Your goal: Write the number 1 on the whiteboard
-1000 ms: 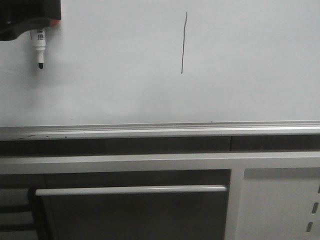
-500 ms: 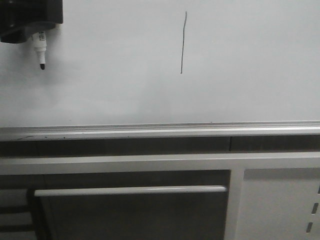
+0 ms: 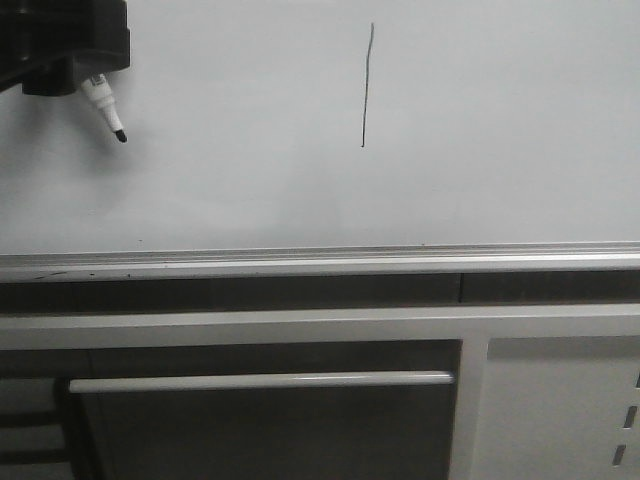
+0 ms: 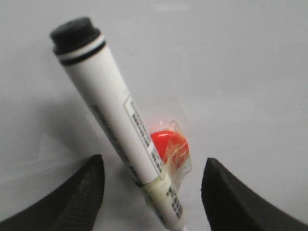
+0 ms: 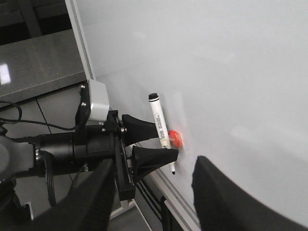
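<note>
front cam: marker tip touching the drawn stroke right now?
No: the marker sits at the far left of the whiteboard, well apart from the number 1 stroke near the middle.

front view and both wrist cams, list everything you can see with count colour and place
whiteboard: one, pale grey-white, fills the upper part of the front view
rail: one, silver, along the whiteboard's bottom edge
number 1: one thin dark stroke, upper middle of the whiteboard
marker: one, white with black ends, between the left jaws, tip down and tilted
red piece: one, orange-red under clear tape, beside the marker
frame: one, white metal with a horizontal bar, below the whiteboard
left gripper: one, black, far left of the whiteboard
right gripper: one, black, jaws apart, nothing between them
</note>
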`<state>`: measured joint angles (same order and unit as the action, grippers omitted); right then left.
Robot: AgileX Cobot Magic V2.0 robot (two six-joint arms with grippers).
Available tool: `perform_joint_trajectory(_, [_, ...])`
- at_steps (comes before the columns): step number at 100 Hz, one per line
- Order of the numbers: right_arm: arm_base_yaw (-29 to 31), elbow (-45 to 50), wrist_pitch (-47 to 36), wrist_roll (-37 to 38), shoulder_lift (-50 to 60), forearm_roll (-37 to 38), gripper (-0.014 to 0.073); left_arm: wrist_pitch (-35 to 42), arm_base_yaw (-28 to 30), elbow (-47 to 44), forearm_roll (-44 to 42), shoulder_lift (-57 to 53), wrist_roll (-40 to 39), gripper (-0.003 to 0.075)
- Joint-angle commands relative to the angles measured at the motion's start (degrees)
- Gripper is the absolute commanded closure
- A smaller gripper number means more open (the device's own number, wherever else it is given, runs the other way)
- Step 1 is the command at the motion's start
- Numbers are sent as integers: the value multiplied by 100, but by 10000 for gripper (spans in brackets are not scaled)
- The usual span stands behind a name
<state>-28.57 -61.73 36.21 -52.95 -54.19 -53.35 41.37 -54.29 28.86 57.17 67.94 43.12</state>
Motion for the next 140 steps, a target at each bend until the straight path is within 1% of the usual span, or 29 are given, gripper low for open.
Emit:
perform_joint_trajectory(1, [17,-144,-254,-20,58,-206,260,311,53,167,-115,-216,-31,288])
perform_joint_trajectory(20, [17,-144,-254,-20,58,-206,260,242,53,167,-115,-423,41,288])
perform_joint_trajectory(31, [17,-144,-254,-20,58,-206,260,-14,53,167,-18,-474,334,288])
perform_joint_trajectory(58, [17,-144,-229,-20,58,-206,260,-516,53,167,742,-725,1112,288])
perform_joint_trajectory(78, [17,-144,-215,-20,58,-206,260,-1096,53,167,802,-1143,1270,288])
perform_joint_trajectory(92, [17,-144,-155,-20,68,-206,260,-1505,53,121,1201,-1476,1569,290])
perform_joint_trajectory(100, [17,-144,-129,-20,91,-206,260,-1642,53,53,1376,-1688,1647,293])
perform_joint_trajectory(113, [17,-144,-174,-20,216,-194,260,-1847,53,-57,1405,-2157,1647,314])
perform_joint_trajectory(120, [17,-144,-278,-20,331,-194,263,-1910,53,-57,1405,-2430,1647,351])
perform_joint_trajectory(127, [17,-144,-395,-20,457,-194,284,-1910,53,-57,1405,-2703,1647,428])
perform_joint_trajectory(132, [17,-144,-460,-20,560,-194,325,-1910,53,-57,1386,-2899,1647,519])
perform_joint_trajectory(134, [17,-144,-475,-20,588,-194,349,-1910,53,-57,1370,-2982,1652,544])
perform_joint_trajectory(137, [17,-144,-505,-20,652,-181,388,-1920,53,-57,1304,-3091,1661,610])
perform_joint_trajectory(139, [17,-144,-517,-20,690,-166,420,-1932,53,-57,1274,-3172,1679,637])
perform_joint_trajectory(140, [17,-144,-517,-20,702,-152,444,-1930,53,-57,1250,-3198,1709,664])
